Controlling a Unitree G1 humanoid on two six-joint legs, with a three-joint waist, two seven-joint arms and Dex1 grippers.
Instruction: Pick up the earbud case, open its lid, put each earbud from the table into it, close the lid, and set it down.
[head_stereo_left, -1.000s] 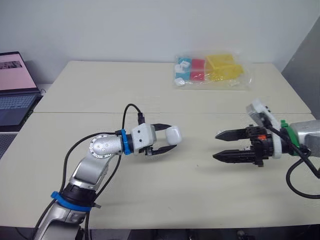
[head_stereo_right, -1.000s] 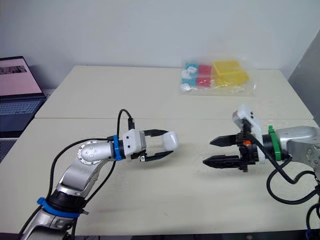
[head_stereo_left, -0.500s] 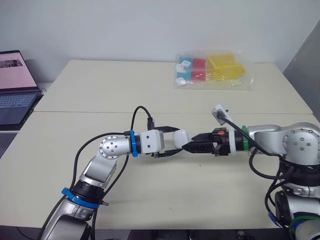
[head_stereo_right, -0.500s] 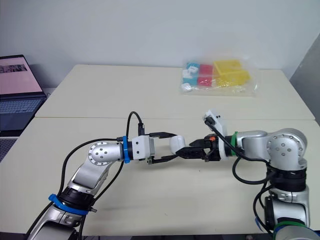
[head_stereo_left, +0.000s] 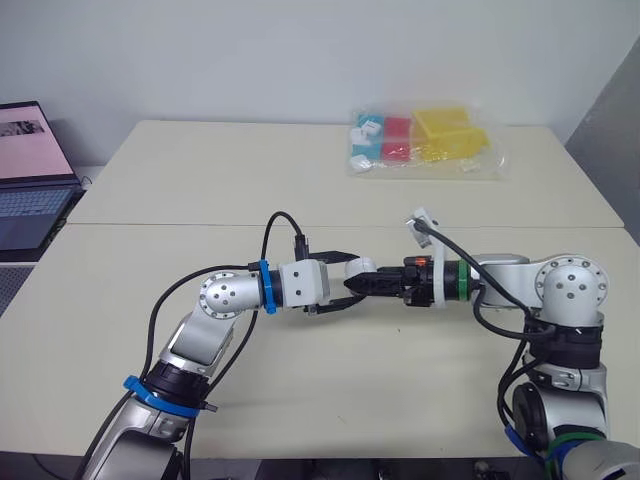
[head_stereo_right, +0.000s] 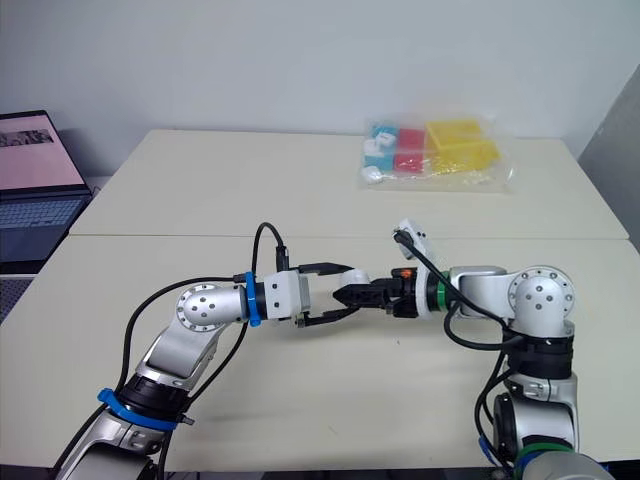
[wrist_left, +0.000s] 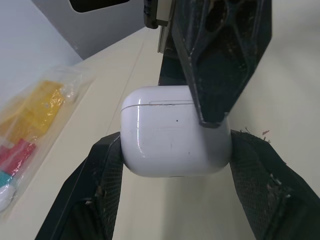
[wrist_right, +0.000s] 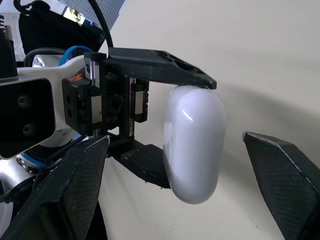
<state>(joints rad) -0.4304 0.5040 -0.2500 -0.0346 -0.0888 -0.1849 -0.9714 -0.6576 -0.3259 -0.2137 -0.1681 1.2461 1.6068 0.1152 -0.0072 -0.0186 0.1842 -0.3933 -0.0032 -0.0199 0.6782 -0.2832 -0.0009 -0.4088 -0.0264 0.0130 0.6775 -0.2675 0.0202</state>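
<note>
Left gripper (wrist_left: 175, 145): closed on the earbud case (wrist_right: 195, 145). Its two black fingers (wrist_left: 105, 185) press against opposite sides of the white shell. The case is held clear of the table (head_stereo_left: 300, 180), over the middle of the near half. The lid seam runs unbroken across the shell in the left wrist view, so the lid is shut.

Right gripper (wrist_right: 175, 136): jaws parted wide. Its fingers (wrist_right: 75, 190) stand one to each side of the case with visible gaps between pad and shell in the right wrist view. In the left wrist view one of these fingers crosses in front of the case's face (contact at that spot cannot be confirmed). The two grippers meet nose to nose, the left arm reaching in from the robot's left and the right arm from its right, both roughly level.

Surroundings: the table is pale cream, with a seam running across it just beyond the grippers. A clear plastic bag (head_stereo_left: 425, 140) holding yellow, red and teal blocks lies at the far edge, towards the robot's right and well apart from the case. An open laptop (head_stereo_left: 30, 170) sits off the table's far left corner, screen lit.
</note>
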